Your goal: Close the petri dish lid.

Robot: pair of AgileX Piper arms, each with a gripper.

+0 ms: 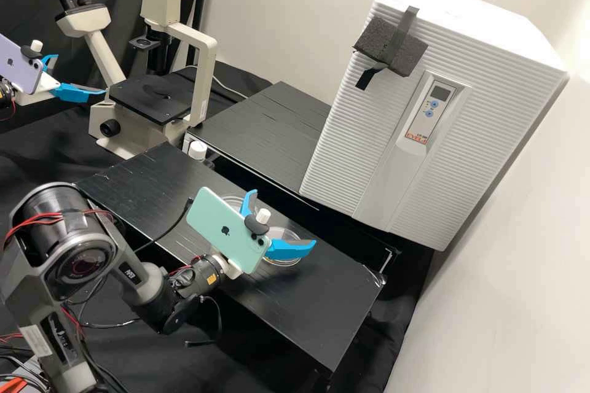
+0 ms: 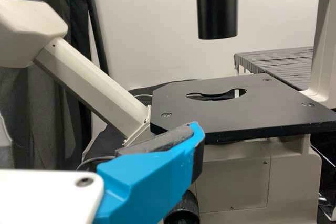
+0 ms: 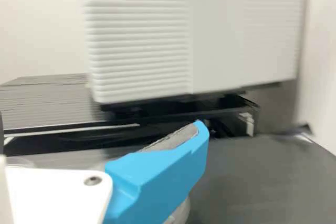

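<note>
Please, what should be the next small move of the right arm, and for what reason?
Perhaps lower the right pincer slightly: it stands open and seems empty, while one clear round piece and another lie side by side on the black bench, not stacked. Which is the lid, I cannot tell.

On the white cabinet's (image 1: 504, 73) control panel (image 1: 424, 116), you have red lettering (image 1: 416, 137), dark characters beside it and 2 blue buttons (image 1: 434, 104). You have 1 bitten-apple sign each on the green phone (image 1: 212, 221) and lilac phone (image 1: 18, 61), and white letters (image 1: 130, 274) on the right arm (image 1: 144, 285).
</note>
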